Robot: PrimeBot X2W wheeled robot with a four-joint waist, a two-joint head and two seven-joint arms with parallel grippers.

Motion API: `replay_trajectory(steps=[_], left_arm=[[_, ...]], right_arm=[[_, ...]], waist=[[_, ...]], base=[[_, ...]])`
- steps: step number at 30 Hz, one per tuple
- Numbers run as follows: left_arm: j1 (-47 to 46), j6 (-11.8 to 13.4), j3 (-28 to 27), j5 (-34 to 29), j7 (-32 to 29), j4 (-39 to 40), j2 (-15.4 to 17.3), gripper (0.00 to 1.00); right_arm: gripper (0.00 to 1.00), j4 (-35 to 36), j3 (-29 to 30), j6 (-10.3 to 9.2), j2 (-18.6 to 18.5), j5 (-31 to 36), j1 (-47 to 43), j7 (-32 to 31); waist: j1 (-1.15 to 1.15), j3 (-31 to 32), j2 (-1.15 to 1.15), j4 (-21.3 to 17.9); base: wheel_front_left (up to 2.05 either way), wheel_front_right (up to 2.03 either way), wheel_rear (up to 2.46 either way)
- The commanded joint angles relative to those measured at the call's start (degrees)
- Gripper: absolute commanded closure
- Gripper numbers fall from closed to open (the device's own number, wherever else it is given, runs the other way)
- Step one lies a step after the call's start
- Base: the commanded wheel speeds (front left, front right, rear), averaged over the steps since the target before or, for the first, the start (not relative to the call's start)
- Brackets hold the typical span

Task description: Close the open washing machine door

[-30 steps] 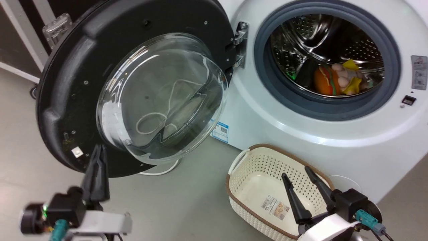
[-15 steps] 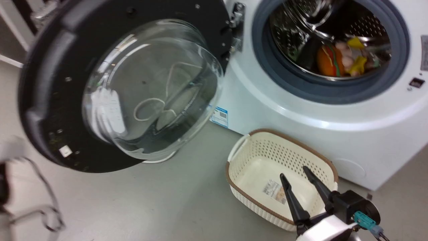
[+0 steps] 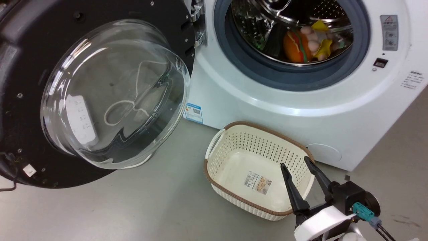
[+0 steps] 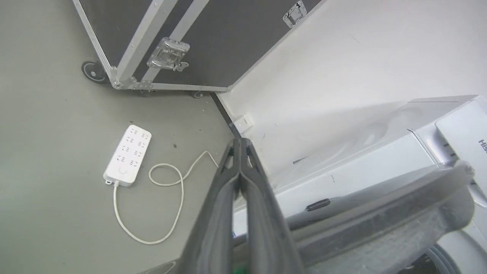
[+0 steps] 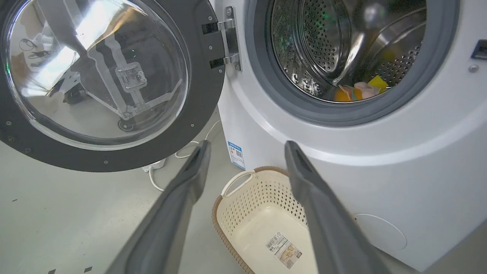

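Head view: the washing machine door (image 3: 20,67) stands wide open to the left of the washing machine (image 3: 267,110). It hangs on the hinge (image 3: 197,20) at the porthole's left edge. The right claw (image 3: 295,163), fingers moderately apart and empty, hovers over the basket (image 3: 260,144) in front of the washing machine, well apart from the door.

Left wrist view: the left claw (image 4: 239,144), fingers pressed together and empty, sits by a dark band, probably the door's outer rim, on the side away from the washing machine. The left arm therefore looks nearer, and the push would run toward the washing machine.

Right wrist view: this one shows the whole gap between door and porthole, which the left wrist view does not.
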State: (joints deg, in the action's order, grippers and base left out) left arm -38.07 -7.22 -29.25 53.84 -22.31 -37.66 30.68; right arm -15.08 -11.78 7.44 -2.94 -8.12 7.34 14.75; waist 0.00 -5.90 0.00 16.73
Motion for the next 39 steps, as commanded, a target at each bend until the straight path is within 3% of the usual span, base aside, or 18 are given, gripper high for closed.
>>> replay_trajectory(steps=[1, 7, 14, 20, 22, 32, 33, 36, 37, 39], left_arm=[[0.93, -0.25, 0.01, 1.83, -2.46, -0.06, 0.33, 1.0], [7.16, -0.25, 1.59, 10.18, -10.88, 4.86, -0.7, 1.0], [15.56, -0.26, 3.31, 21.13, -20.02, 12.52, -4.56, 1.0], [22.91, -0.26, 5.88, 28.64, -27.85, 20.24, -9.0, 1.0], [28.18, -0.26, 8.04, 32.06, -31.26, 26.04, -12.95, 1.0], [37.44, -0.26, 15.98, 33.27, -33.66, 34.6, -22.74, 1.0], [38.25, -0.26, 17.96, 33.49, -33.38, 35.24, -24.62, 1.0], [38.34, -0.26, 20.03, 33.88, -32.86, 35.26, -25.94, 1.0], [37.63, -0.26, 22.92, 34.91, -31.53, 34.54, -27.06, 1.0], [36.61, -0.26, 24.9, 35.89, -30.64, 34.1, -27.43, 1.0]], right_arm=[[0.0, -0.16, 0.18, 0.05, 0.06, -0.26, -0.34, 0.25], [0.0, -0.59, 0.63, 0.05, 0.06, -0.98, -1.34, 0.25], [0.0, -1.02, 0.26, 0.05, 0.06, -1.81, -2.93, 0.25], [0.0, -1.14, 1.25, 0.05, 0.06, -1.61, -3.21, 0.25], [0.0, -1.15, 2.67, 0.05, 0.06, -1.29, -3.56, 0.25], [0.0, -0.92, 6.12, 0.05, 0.06, 0.58, -3.09, 0.25], [0.0, -0.88, 6.76, 0.05, 0.06, 0.95, -2.65, 0.25], [0.0, -0.86, 7.38, 0.05, 0.06, 1.27, -2.41, 0.25], [0.0, -0.9, 7.27, 0.05, 0.06, 1.84, -2.06, 0.25], [0.0, -0.7, 7.34, 0.05, 0.06, 2.06, -1.59, 0.25]], waist=[[0.0, 0.59, 0.0, -0.34], [0.0, 2.87, 0.0, -0.67], [0.0, 6.23, 0.0, -0.46], [0.0, 7.73, 0.0, -0.85], [0.0, 8.55, 0.0, -1.78], [0.0, 7.98, 0.0, -6.79], [0.0, 7.34, 0.0, -8.62], [0.0, 6.65, 0.0, -10.42], [0.0, 5.34, 0.0, -14.08], [0.0, 3.98, 0.0, -16.63]], base=[[0.0, 0.0, 0.0], [0.0, 0.0, 0.0], [0.0, 0.0, 0.0], [0.0, 0.0, 0.0], [0.0, 0.0, 0.0], [0.0, 0.0, 0.0], [0.0, 0.0, 0.0], [0.0, 0.0, 0.0], [0.0, 0.0, 0.0], [0.0, 0.0, 0.0]])
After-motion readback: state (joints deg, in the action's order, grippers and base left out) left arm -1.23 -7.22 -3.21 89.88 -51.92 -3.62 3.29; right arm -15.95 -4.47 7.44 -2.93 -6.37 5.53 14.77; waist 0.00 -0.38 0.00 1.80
